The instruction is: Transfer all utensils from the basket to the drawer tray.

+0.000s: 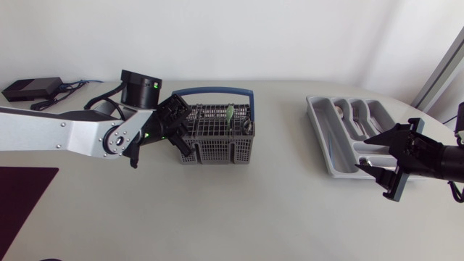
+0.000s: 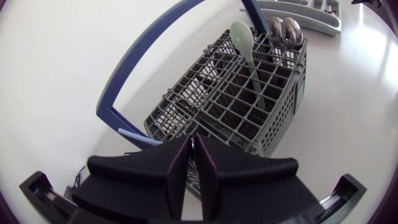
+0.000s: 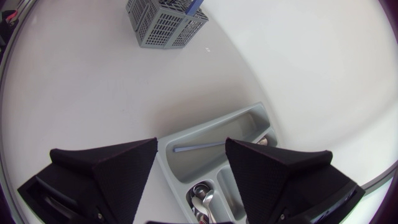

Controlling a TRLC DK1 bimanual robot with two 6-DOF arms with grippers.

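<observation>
Left jaws: pressed together, with only a thin slit between the fingers (image 2: 177, 168) and nothing visibly held. They sit at the short end of the basket (image 1: 217, 138) that faces away from the drawer tray (image 1: 317, 134), over its rim. Contact with the rim cannot be determined.

Right jaws: spread wide, nothing between them, above the tray end that carries the cross compartment.

Item count:
- Basket: one, grey grid, with a blue handle (image 1: 214, 92) tilted to one long side.
- In the basket: one pale green spoon (image 2: 244, 43) and two metal spoons (image 2: 283, 30), bowls up, at the end nearest the tray.
- Tray: one, grey, well apart from the basket.
- In the tray: one slim blue item (image 3: 199, 147) in the long side compartment nearest the basket; metal cutlery (image 3: 202, 198) in the adjoining compartment, number not determinable.

Surface: off-white tabletop (image 1: 290, 210). It also carries one dark maroon mat (image 1: 22, 190) and one black box (image 1: 30, 88) with cables.
</observation>
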